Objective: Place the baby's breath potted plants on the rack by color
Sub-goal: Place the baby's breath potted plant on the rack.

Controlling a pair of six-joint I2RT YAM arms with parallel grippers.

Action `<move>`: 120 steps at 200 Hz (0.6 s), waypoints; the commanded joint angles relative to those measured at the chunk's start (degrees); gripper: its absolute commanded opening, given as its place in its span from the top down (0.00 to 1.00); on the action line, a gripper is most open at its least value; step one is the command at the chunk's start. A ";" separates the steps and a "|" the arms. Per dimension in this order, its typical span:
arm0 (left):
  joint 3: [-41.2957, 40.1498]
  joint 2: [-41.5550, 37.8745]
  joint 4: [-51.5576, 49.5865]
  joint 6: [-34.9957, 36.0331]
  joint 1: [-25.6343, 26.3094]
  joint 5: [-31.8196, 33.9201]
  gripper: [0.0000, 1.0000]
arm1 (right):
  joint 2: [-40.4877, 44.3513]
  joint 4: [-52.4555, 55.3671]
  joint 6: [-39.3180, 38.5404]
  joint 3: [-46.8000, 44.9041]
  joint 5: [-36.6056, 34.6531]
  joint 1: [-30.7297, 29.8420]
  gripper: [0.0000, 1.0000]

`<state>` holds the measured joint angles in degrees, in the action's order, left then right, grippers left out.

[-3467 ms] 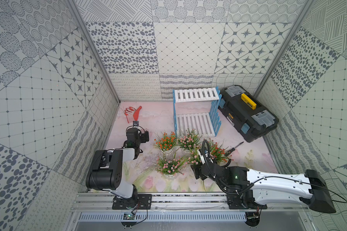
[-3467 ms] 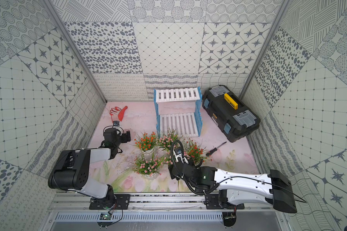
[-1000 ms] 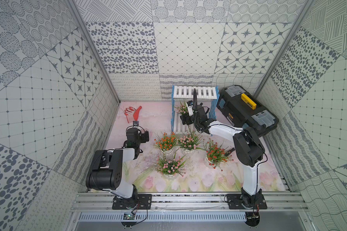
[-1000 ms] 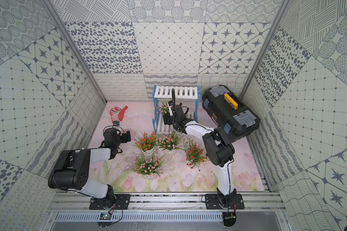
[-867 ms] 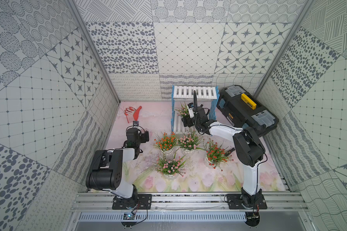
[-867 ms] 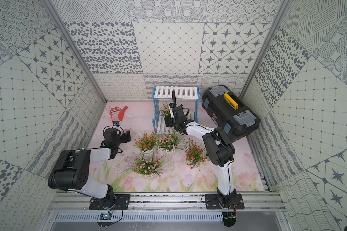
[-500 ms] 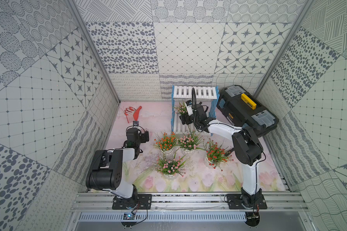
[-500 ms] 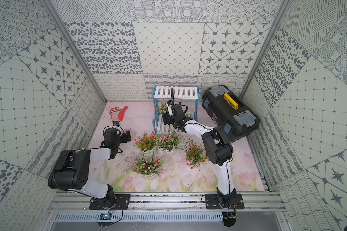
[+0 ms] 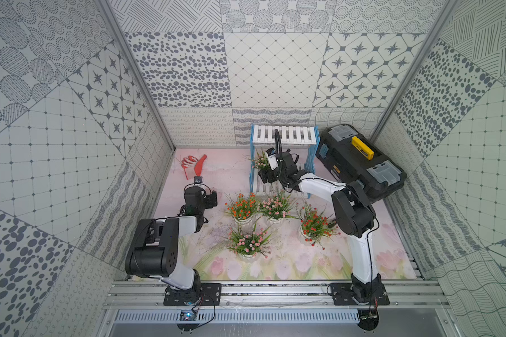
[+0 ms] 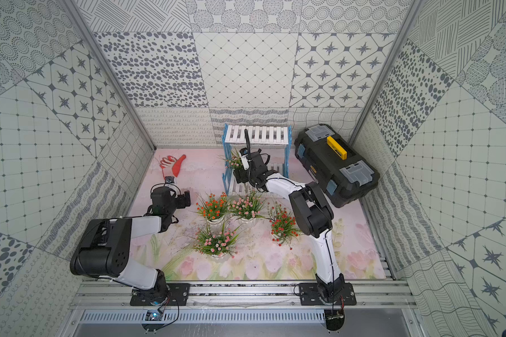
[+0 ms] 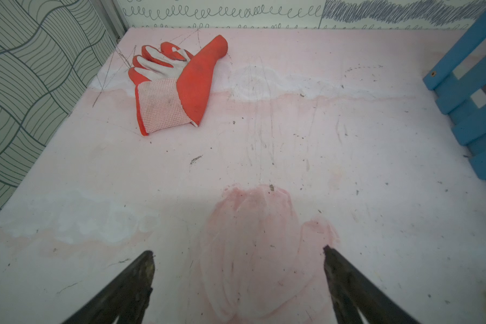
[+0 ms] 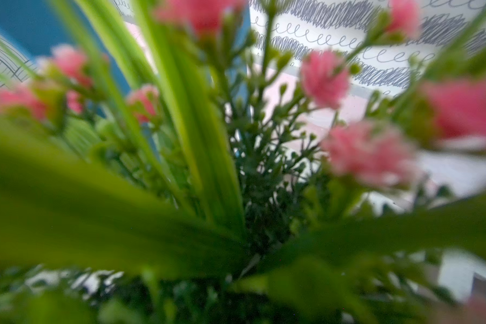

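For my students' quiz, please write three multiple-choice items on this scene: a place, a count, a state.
1. Where does the black toolbox stand? A) beside the rack B) on its top shelf C) among the plants
2. How many plants stand on the mat, outside the rack? A) two B) four C) five
3. How are the left fingers? A) open, empty B) shut on a pot C) shut on a glove
A: it sits by the rack's side. B: two orange-red plants, two pink plants. A: they stand apart, nothing between.
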<state>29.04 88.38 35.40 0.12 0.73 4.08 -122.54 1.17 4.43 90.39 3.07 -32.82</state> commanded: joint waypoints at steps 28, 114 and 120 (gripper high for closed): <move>0.40 0.26 1.34 -0.38 0.06 0.83 0.06 | -1.10 -4.16 -1.38 2.45 0.58 0.22 0.14; 0.37 0.22 1.34 -0.38 0.06 0.77 0.06 | -1.59 -8.67 -0.58 1.63 1.91 0.78 0.13; 0.40 0.26 1.33 -0.38 0.01 0.76 0.06 | -1.96 -7.92 -0.47 2.39 2.02 0.77 0.13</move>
<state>29.04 88.38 35.40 0.12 0.73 4.08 -123.52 -0.60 3.42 90.43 3.70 -32.42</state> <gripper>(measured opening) 0.944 0.912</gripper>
